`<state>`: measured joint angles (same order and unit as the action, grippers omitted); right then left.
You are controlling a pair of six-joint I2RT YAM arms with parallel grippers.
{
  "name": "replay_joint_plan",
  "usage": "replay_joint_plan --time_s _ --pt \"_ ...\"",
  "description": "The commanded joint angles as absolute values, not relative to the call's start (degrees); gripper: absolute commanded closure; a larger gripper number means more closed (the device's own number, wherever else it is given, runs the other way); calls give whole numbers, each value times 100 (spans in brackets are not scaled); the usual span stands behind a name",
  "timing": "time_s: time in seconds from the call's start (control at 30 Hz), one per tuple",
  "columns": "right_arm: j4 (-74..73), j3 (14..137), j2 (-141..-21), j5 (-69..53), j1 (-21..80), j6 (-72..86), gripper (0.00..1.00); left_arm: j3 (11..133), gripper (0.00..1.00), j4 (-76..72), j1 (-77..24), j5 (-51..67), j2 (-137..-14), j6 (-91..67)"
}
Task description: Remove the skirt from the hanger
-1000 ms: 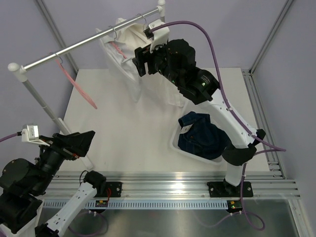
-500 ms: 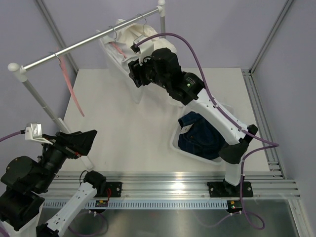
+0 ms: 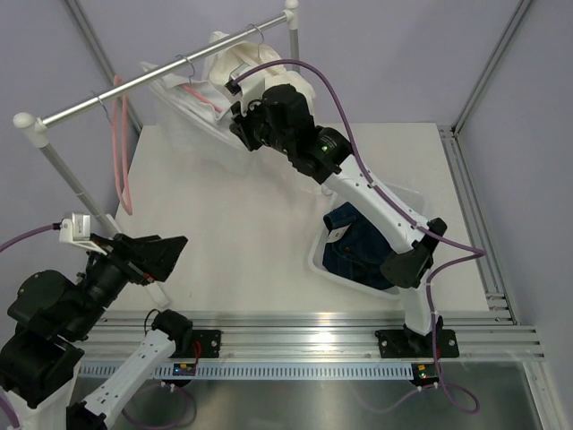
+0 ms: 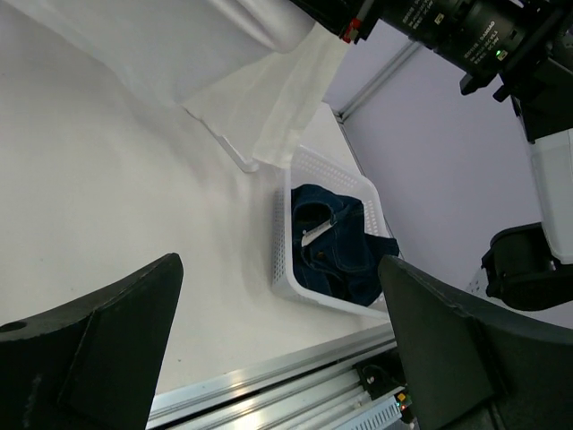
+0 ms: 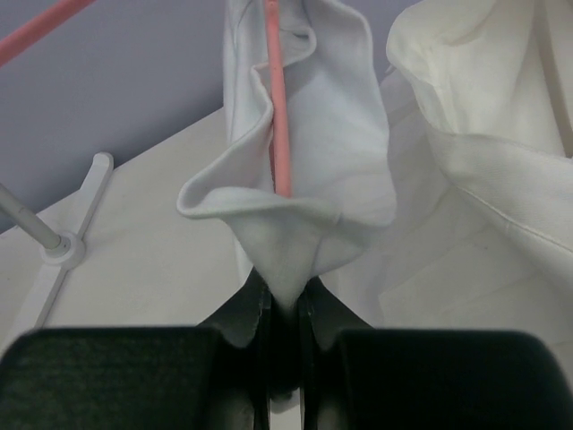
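Because my right gripper [image 5: 285, 309] is pinched shut on only a small fold of the skirt [image 5: 313, 179], the thin cloth could slip free when I pull, or the pink hanger [image 5: 278, 125] could drag along the rail [image 3: 134, 85] with it. The skirt hangs from that rail over the table's [image 3: 233, 233] far edge, white and limp, drawn to a point at my fingers. My left gripper [image 4: 279, 264] gapes wide, holding nothing.

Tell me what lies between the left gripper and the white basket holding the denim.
Only bare white table separates the left gripper from the basket. The top view shows it; the left wrist view agrees.
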<state>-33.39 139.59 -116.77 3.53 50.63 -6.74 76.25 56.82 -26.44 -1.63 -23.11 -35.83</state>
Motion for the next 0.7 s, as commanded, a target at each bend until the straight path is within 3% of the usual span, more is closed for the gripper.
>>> replay_joint_plan --time_s 0.0,0.27,0.67 --pt "-2709 13599 -11198 202 5054 -783 100 7639 5 5370 -2654 438 -2593 -3489" --pt "-1846 12833 -10320 527 5054 -519 100 7471 5 5265 -2654 597 -2689 -3586" --pt "-1336 12533 -9914 519 5054 -194 100 7559 11 5414 -2654 922 -3014 -3428"
